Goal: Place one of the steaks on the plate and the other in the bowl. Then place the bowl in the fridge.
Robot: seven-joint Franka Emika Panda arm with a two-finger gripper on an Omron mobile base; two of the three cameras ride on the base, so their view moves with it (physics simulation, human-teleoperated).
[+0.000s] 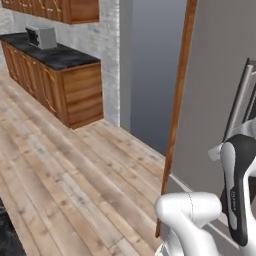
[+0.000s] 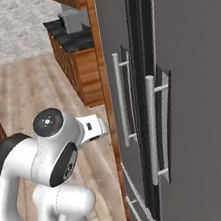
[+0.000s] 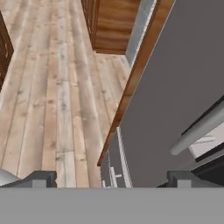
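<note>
I'm parked right at the fridge with my end effector spread wide and empty, so next up is probably grabbing its nearest handle.

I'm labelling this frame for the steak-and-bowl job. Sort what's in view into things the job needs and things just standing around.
Belongs to the job:
- fridge, grey, doors shut, two long bar handles
- gripper, open, holding nothing, pointed at the floor beside the fridge

Just standing around:
- toaster on the dark counter
- wooden cabinets under that counter
- plank floor
</note>
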